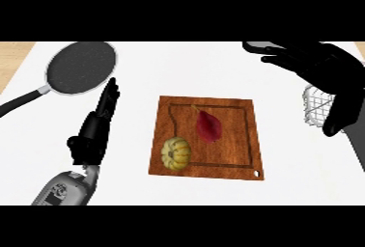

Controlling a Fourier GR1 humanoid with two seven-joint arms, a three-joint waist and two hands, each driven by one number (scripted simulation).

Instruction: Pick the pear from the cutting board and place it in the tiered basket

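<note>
A dark red pear (pixel 207 126) lies near the middle of the wooden cutting board (pixel 231 144), stem end pointing to the far side. My right hand (pixel 321 62) hovers open at the far right, fingers spread toward the left, well away from the pear. It holds nothing and partly covers the white wire tiered basket (pixel 315 107), of which only a piece of the rim and mesh shows. My left hand (pixel 92 135) rests open to the left of the board, fingers up.
A small yellow-green squash (pixel 176 153) sits on the board's near left corner, close to the pear. A dark frying pan (pixel 80 67) with a black handle lies at the far left of the white counter.
</note>
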